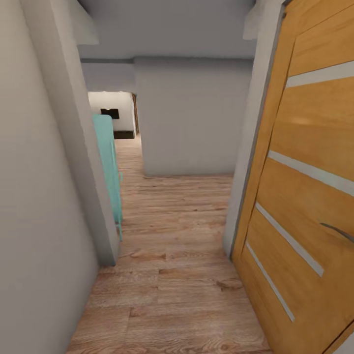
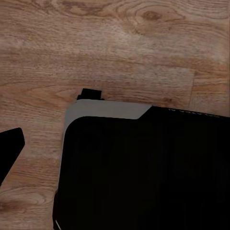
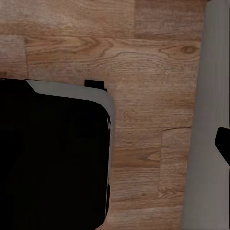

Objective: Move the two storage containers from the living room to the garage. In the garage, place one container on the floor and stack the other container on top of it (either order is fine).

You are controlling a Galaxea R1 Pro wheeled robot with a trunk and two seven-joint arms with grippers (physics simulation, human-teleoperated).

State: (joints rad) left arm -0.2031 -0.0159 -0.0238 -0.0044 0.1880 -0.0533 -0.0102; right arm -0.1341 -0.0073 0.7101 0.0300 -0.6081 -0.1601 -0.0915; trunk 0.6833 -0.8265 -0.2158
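Storage containers are nowhere among what the cameras take in at this moment; the head view looks down a narrow hallway. Largest is the light wood plank flooring (image 1: 172,275), which runs from the near edge away toward a distant doorway. Pale grey walls (image 1: 34,196) close in on the left and another grey wall block (image 1: 191,118) stands straight ahead, with the passage bending past its left side. On the right an open wooden door (image 1: 305,196) with pale horizontal strips leans into view, a dark curved handle (image 1: 338,231) showing near its edge. A turquoise panel (image 1: 108,162) stands against the left wall corner, upright on thin legs. Far off through the opening, a small lit room (image 1: 115,115) shows a black rectangle on its wall above a dark low cabinet. Both wrist views look down on the same plank floor, with the robot's black, grey-edged base (image 2: 143,172) beneath. A dark fingertip (image 2: 10,146) of the left gripper and a dark tip (image 3: 223,143) of the right gripper peek in at the edges; whether either gripper is spread or closed cannot be told.
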